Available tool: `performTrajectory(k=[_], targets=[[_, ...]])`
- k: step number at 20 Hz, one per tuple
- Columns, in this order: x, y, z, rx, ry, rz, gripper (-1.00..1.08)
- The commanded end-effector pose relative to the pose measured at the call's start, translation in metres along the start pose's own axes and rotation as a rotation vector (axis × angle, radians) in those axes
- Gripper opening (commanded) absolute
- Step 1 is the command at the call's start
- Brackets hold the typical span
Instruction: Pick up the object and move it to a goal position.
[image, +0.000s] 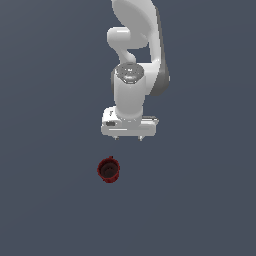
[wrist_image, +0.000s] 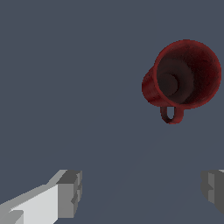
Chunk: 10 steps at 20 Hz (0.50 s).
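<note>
The object is a small dark red cup (image: 108, 169) with a dark inside and a small handle, standing on the flat grey floor. In the exterior view it sits below my white gripper (image: 128, 138) and a little toward that view's left, with a clear gap between them. The wrist view shows the cup (wrist_image: 181, 78) from above, mouth facing the camera, well off from the line between my fingers. My gripper (wrist_image: 142, 188) is open, its grey fingertips (wrist_image: 71, 192) spread wide with nothing between them.
A plain dark grey surface (image: 200, 200) fills both views. The white arm (image: 137, 45) rises behind the gripper in the exterior view. No other objects show.
</note>
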<state>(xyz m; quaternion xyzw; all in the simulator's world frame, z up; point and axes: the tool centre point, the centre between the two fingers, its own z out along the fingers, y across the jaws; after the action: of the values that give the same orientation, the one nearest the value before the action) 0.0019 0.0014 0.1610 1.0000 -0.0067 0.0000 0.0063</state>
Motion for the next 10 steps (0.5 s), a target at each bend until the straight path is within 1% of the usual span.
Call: performTrajectory(k=[1,10], targets=[[0.000,0.000,0.000,0.000,0.000,0.000,0.28],[0.004,-0.012,-0.009,0.006,0.015,-0.028,0.28]])
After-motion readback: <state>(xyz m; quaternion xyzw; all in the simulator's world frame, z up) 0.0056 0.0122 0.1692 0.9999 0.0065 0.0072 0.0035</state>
